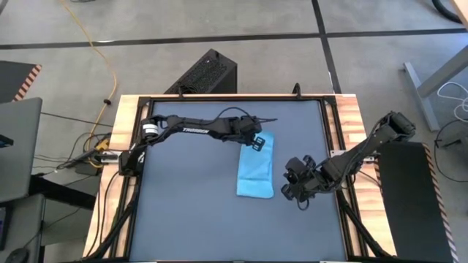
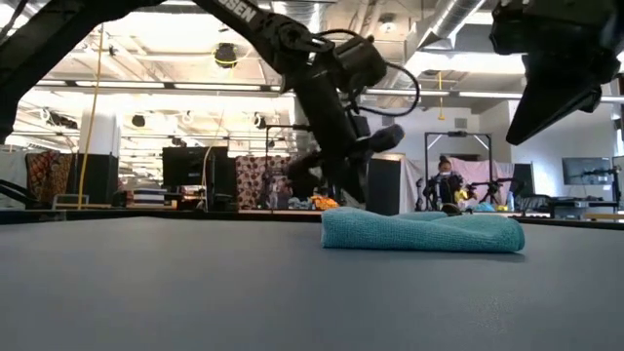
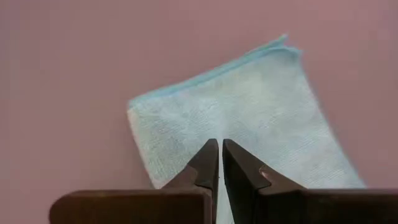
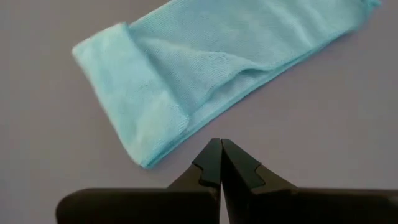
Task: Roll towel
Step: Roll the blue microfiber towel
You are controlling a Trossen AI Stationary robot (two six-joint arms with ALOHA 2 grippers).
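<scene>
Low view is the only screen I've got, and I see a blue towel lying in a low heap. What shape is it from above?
Observer: From above, the towel is a long, narrow folded strip lying flat on the dark table.
Operator: Is any of it rolled up?
Observer: The right wrist view shows one short end turned over onto the strip, just a single fold.
Operator: Is either claw holding it?
Observer: No. The left gripper is shut above one end of the strip, and the right gripper is shut beside the towel, off the cloth.
</scene>
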